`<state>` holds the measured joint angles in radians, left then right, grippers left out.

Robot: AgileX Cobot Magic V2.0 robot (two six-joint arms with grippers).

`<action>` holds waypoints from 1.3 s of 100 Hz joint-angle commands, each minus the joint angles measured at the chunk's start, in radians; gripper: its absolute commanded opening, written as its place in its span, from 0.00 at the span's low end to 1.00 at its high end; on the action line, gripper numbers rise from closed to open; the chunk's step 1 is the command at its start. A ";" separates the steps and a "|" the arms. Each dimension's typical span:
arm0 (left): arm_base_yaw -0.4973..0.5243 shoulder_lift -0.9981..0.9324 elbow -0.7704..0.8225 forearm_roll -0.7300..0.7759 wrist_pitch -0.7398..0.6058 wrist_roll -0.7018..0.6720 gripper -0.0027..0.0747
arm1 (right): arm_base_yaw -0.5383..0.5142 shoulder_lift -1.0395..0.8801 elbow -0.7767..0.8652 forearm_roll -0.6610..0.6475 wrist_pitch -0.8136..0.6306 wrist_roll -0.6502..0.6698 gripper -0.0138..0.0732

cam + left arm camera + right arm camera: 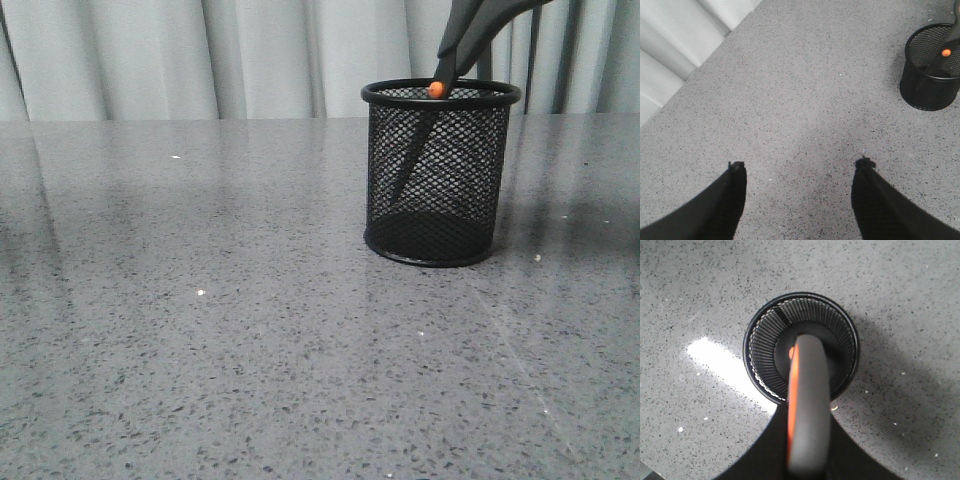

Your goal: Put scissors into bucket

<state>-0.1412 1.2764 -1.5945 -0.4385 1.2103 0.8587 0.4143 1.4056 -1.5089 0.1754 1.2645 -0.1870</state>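
The black wire-mesh bucket (440, 190) stands upright on the grey table, right of centre. The scissors (470, 35) hang tilted over it, their dark blades down inside the mesh and the orange pivot dot level with the rim. Their grey handles run out of the top of the front view. In the right wrist view my right gripper (809, 437) is shut on the orange-lined grey handle of the scissors (807, 390), directly above the bucket (754, 365). My left gripper (801, 164) is open over bare table, well away from the bucket (927, 90) and the scissors (946, 47).
Pale curtains (250, 55) hang behind the table's far edge. The grey speckled table (200, 330) stretches to the left of and in front of the bucket. A bright light reflection (720, 360) lies on the table beside the bucket.
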 commanded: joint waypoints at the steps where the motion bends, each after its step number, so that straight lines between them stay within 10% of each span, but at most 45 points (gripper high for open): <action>1: 0.003 -0.025 -0.033 -0.044 -0.059 -0.012 0.58 | 0.002 -0.028 -0.030 0.000 0.030 -0.002 0.11; 25: 0.003 -0.025 -0.033 -0.044 -0.069 -0.012 0.58 | 0.002 -0.028 -0.030 0.000 0.030 -0.002 0.15; 53: 0.003 -0.025 -0.033 -0.044 -0.069 -0.012 0.58 | 0.002 -0.028 -0.030 0.000 0.030 -0.002 0.42; 91: 0.003 -0.025 -0.033 -0.044 -0.069 -0.012 0.58 | -0.005 -0.080 -0.118 -0.093 0.024 -0.002 0.44; 111: 0.002 -0.025 -0.033 -0.044 -0.061 -0.012 0.58 | -0.005 -0.153 -0.151 -0.093 -0.066 0.022 0.36; 130: 0.002 -0.025 -0.033 -0.050 -0.056 -0.012 0.57 | -0.005 -0.212 -0.151 -0.093 -0.167 0.041 0.07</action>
<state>-0.1412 1.2764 -1.5945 -0.4408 1.1995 0.8587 0.4143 1.2387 -1.6274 0.0921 1.1944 -0.1569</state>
